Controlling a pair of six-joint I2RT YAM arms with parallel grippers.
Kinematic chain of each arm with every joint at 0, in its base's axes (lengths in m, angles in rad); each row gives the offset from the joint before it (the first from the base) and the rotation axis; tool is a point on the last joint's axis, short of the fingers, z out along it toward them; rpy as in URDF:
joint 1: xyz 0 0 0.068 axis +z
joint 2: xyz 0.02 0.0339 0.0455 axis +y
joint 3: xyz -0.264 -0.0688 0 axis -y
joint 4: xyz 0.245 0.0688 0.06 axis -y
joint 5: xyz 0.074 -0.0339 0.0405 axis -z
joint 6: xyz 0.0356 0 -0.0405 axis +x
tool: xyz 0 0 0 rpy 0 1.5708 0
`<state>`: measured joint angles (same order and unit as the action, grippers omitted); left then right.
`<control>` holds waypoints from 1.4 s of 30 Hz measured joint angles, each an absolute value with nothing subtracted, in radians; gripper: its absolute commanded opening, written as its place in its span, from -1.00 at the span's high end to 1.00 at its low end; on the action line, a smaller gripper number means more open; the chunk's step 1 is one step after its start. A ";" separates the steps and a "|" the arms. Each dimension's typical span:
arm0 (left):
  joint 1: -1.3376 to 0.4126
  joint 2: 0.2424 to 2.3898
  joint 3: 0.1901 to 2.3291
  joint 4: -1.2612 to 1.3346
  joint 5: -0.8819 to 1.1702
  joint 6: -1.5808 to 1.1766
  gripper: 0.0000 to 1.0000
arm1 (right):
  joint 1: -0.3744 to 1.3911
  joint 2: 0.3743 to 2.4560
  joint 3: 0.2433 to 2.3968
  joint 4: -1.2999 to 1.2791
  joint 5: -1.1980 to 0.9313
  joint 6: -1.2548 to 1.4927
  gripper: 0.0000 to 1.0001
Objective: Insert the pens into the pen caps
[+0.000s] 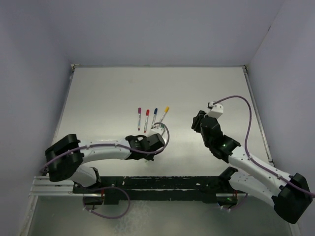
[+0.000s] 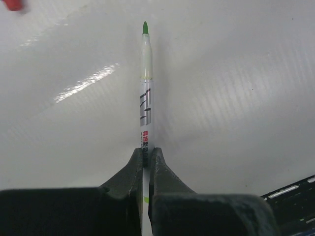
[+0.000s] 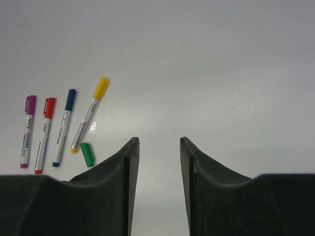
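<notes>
On the table, green pen and cap apart.
Pen is grasped tip-outward by left pincer; cap lies left of released right pincer.

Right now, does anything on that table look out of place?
One green cap lies loose beside a neat row of four capped pens. The green pen, its tip bare, is clamped in the left jaws, so that cap is simply the one not yet fitted.
</notes>
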<state>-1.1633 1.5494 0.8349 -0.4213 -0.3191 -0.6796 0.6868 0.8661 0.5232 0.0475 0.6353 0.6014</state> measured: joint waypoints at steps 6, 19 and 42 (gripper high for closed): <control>-1.122 1.246 0.785 -0.441 -0.387 -0.677 1.00 | 0.686 1.015 0.573 0.056 0.532 0.540 0.31; -1.010 1.121 0.685 -0.345 -0.381 -0.670 1.00 | 0.686 1.449 0.848 0.065 0.258 0.352 0.45; -0.909 1.040 0.542 -0.125 -0.230 -0.665 1.00 | 0.696 1.754 1.057 0.012 0.028 0.258 0.21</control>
